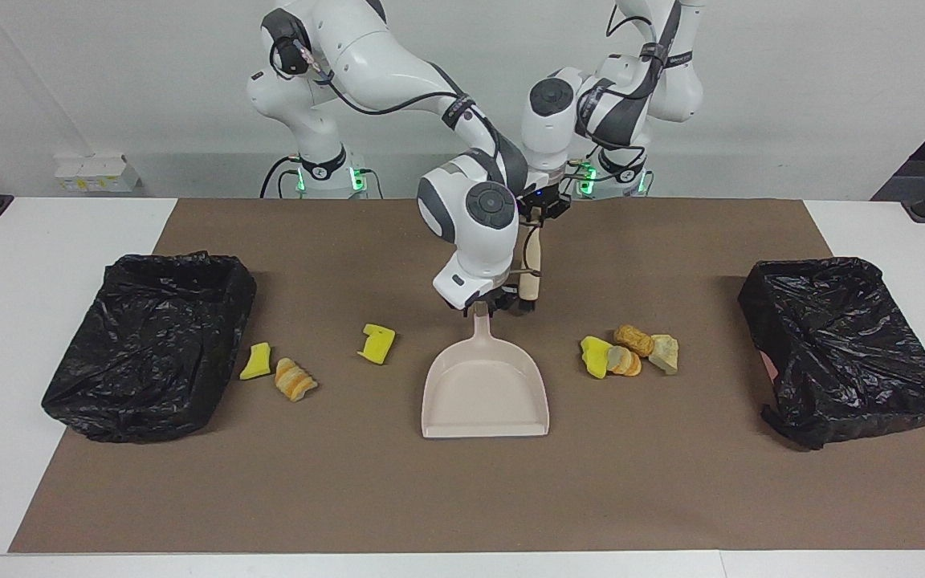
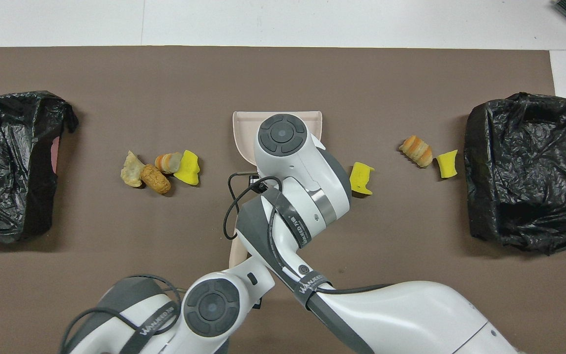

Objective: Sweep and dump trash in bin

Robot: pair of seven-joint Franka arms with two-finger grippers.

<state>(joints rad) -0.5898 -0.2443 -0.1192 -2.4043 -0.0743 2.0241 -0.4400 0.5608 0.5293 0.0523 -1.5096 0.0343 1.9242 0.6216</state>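
Nearest the robots, the left gripper (image 1: pixel 541 215) hangs over the brown mat (image 1: pixel 462 498) with its jaws closed on the brush (image 1: pixel 532 265). The brush is held roughly level, one end pointing away from the robots, and we judge it is poised for sweeping.

Just beside it, the right gripper (image 1: pixel 485 307) is low at the handle end of the beige dustpan (image 1: pixel 485 393). Whether it has closed on the handle we cannot tell. The pan lies flat, its open mouth turned away from the robots.

The trash lies level with the pan, on both sides of it. A cluster of scraps (image 1: pixel 627 353), yellow sponge and tan bread-like chunks touching one another, sits toward the left arm's end. A lone yellow piece (image 1: pixel 378 343) lies toward the right arm's end. Farther along that way, a second yellow piece (image 1: pixel 255 361) and a bread chunk (image 1: pixel 295 379) sit just beside one black-lined bin (image 1: pixel 149 345).

A second lined bin (image 1: pixel 840 337) stands at the left arm's end, apart from the cluster. Nothing lies between the scraps and the pan. We judge the arms themselves crowd the middle.
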